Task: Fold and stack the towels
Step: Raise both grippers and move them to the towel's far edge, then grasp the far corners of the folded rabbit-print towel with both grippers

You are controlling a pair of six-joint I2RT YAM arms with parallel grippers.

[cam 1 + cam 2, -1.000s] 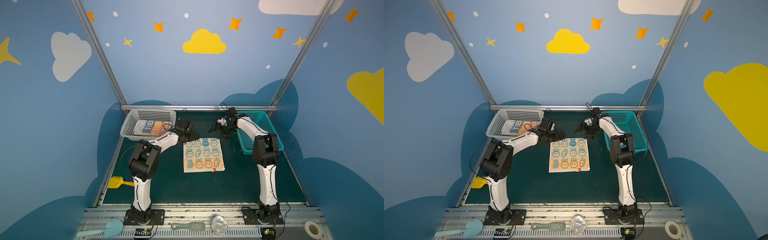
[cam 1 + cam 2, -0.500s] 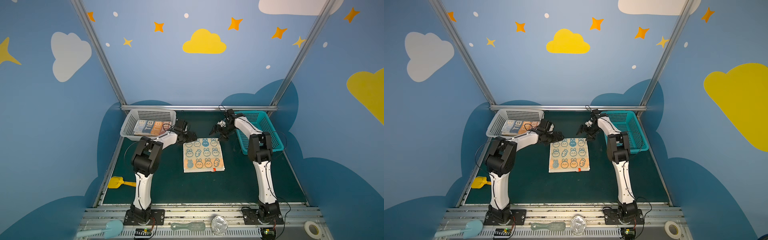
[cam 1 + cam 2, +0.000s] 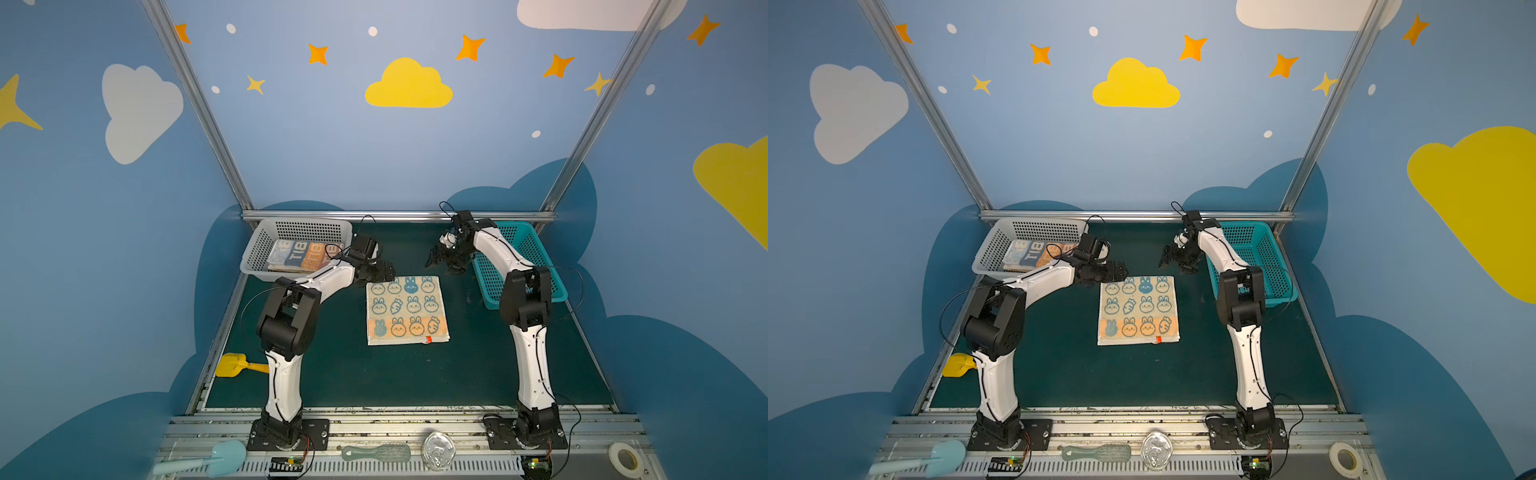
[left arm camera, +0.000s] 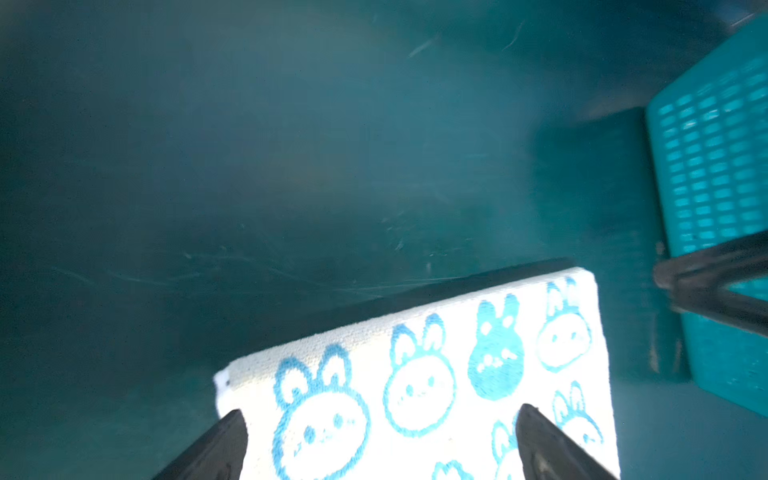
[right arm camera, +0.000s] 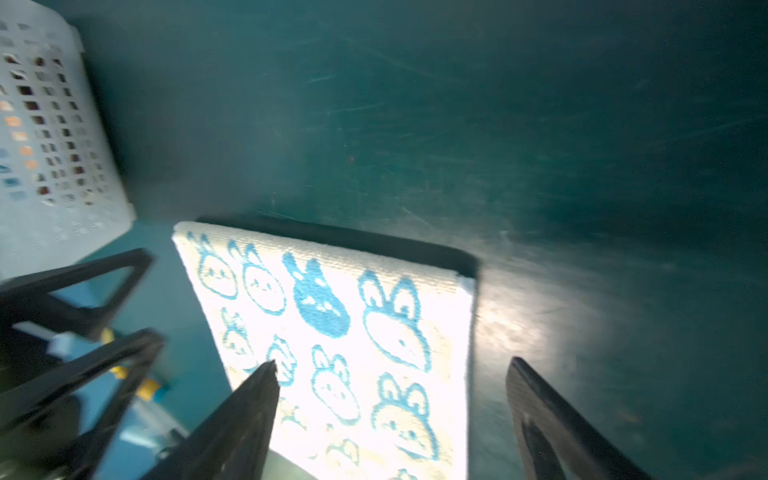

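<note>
Nearest, on the metal rail in front of the arm bases, lie a pale blue scoop (image 3: 220, 455), a green brush (image 3: 376, 453), a crushed can (image 3: 438, 451) and a tape roll (image 3: 623, 457). A yellow shovel (image 3: 235, 365) sits at the left edge of the dark green table (image 3: 374, 374).

In the middle of the table the bunny towel (image 3: 407, 309) (image 3: 1139, 309) lies flat and folded. It is close to square, so its long axis is hard to call. Its edges run square to the table. The orange band and a red tag (image 3: 428, 340) lie along the near edge, and the printed rabbits' ears point to the far side.

At the towel's far left corner hangs the left gripper (image 3: 388, 272) (image 4: 380, 413), its jaws spread wide and straddling that corner in the left wrist view. Whether the tips touch the cloth I cannot tell. The right gripper (image 3: 440, 262) (image 5: 392, 363) hovers above the far right corner, jaws also apart, with nothing between them but the towel edge below.

Farther back on the left, the white basket (image 3: 259, 253) (image 3: 992, 249) holds folded towels (image 3: 303, 255). They are stacked with their long axis left to right, and the lettered orange and blue one is on top. How many layers there are is unclear. At far right stands the teal basket (image 3: 534, 245) (image 4: 715, 166), its perforated floor in plain sight.
</note>
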